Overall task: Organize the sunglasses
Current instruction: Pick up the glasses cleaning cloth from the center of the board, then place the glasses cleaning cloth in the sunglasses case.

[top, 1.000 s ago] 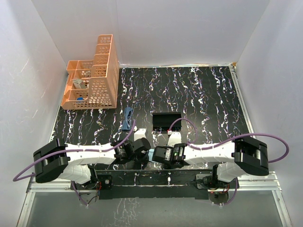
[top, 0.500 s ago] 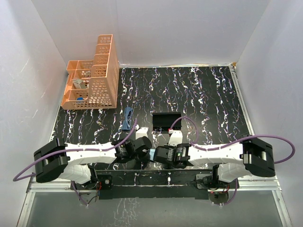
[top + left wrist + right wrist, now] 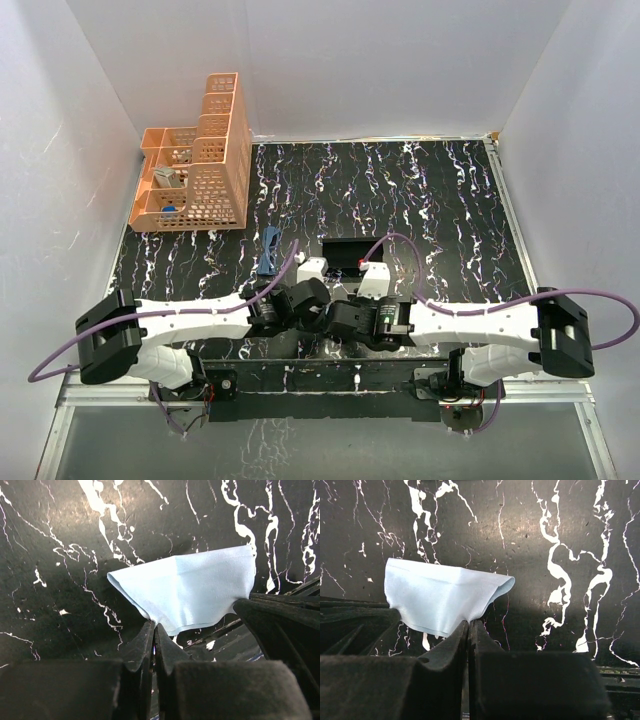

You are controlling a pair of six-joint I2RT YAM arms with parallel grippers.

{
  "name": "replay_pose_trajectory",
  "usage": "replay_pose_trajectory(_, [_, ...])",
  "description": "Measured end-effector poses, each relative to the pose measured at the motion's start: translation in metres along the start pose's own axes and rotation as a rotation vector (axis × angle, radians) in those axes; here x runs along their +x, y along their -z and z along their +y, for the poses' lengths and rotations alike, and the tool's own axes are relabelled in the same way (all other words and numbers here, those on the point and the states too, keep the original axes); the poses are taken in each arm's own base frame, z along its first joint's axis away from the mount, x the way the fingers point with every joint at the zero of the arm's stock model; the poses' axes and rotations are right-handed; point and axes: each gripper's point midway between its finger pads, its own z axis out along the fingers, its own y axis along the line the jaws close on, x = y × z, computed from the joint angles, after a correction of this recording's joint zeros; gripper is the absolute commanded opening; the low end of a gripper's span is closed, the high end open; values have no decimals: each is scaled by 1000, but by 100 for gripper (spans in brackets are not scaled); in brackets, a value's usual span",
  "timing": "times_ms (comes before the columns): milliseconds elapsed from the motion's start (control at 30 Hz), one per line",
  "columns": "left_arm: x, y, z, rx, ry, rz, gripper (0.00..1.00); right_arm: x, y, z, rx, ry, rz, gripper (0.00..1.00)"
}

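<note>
Light blue cloth [image 3: 195, 590], one piece, is held near the front of the surface [image 3: 450, 200] by two grippers. The left gripper [image 3: 154, 630] is closed on one edge and the right gripper [image 3: 468, 625] on the opposite one. Farther back lies one folded pair of sunglasses [image 3: 268, 250], its long axis running near to far, the far end leaning slightly right. One black case [image 3: 350, 255] lies to its right. One orange basket [image 3: 195, 165] stands far left.
</note>
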Motion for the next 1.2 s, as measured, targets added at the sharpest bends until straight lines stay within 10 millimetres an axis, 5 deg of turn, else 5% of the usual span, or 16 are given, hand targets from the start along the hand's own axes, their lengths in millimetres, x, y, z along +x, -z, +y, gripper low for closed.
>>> replay_pose_trajectory(367, [-35, 1, -4, -23, -44, -68, 0, -24, 7, -4, 18, 5, -75, 0])
replay_pose_trajectory(800, [-75, -8, 15, -68, -30, -121, 0, -88, -9, -22, 40, -77, -160, 0])
replay_pose_trajectory(1200, [-109, -28, 17, -82, -31, -153, 0, -114, -37, -29, 54, -33, -157, 0])
